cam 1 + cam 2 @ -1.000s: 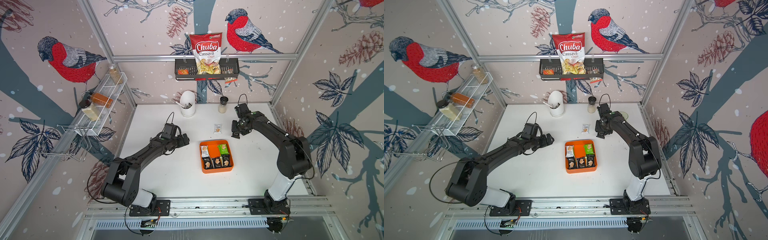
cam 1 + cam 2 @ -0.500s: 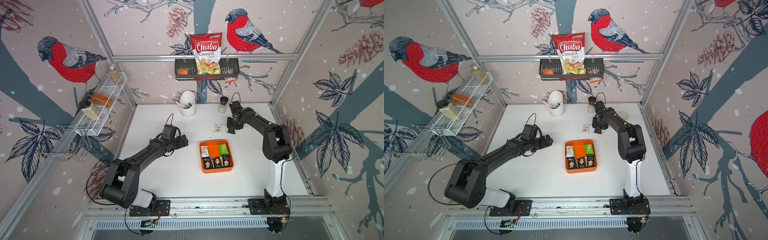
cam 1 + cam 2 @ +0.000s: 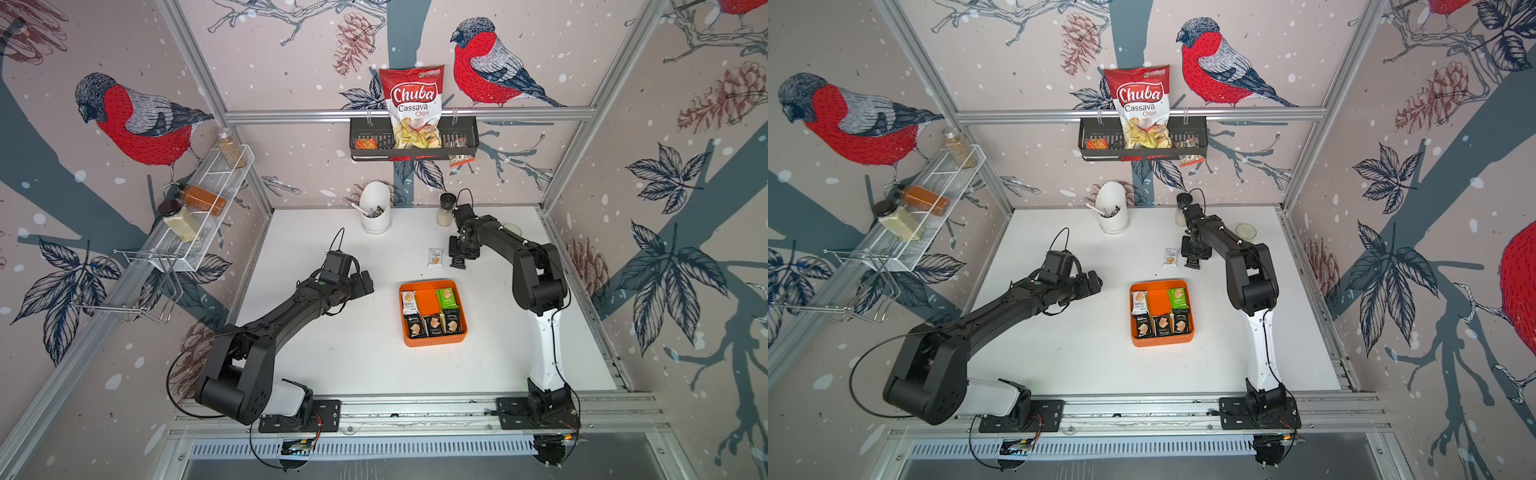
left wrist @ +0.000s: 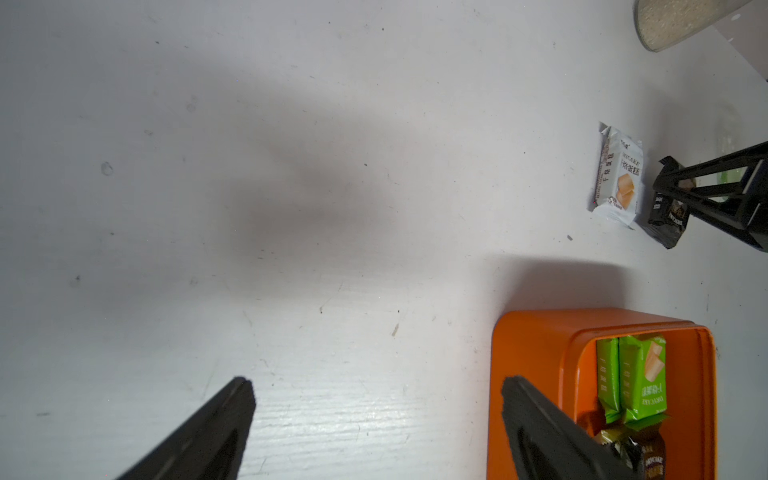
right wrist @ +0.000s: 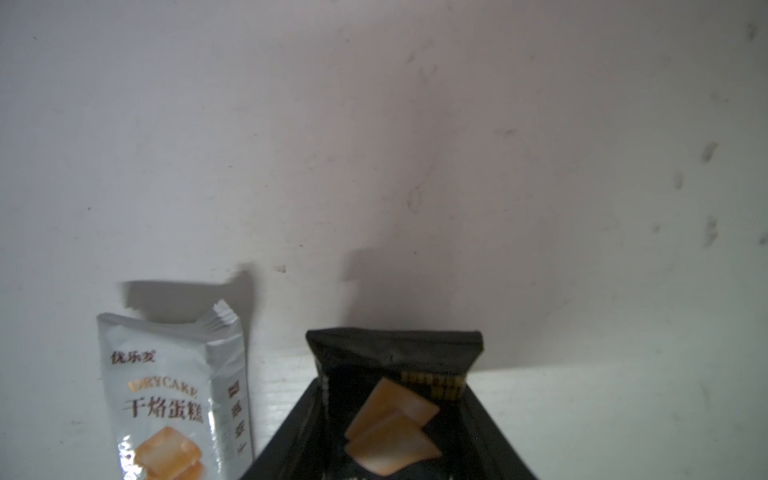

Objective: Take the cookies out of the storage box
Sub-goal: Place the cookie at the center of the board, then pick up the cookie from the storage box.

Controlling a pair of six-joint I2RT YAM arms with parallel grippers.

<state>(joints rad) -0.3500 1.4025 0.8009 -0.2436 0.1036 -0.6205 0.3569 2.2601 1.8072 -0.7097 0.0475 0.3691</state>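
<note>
Low over the white tabletop (image 3: 332,365), the left gripper (image 4: 376,390) rides on a long, nearly outstretched arm. Its fingers are wide apart and empty, just beside the shallow square orange plastic storage box (image 3: 432,341).

The right arm stands with its upper link upright and its forearm folded toward the back wall, so the right gripper (image 3: 462,257) points down. Its fingers flank a black sealed cookie packet (image 5: 395,361) down at the table beyond the box; whether they press it cannot be told. A white cookie packet (image 5: 166,395) lies just beside it, apart.

More than five cookie packets (image 3: 434,324) lie inside the box. Bare table stretches left of the box.
</note>
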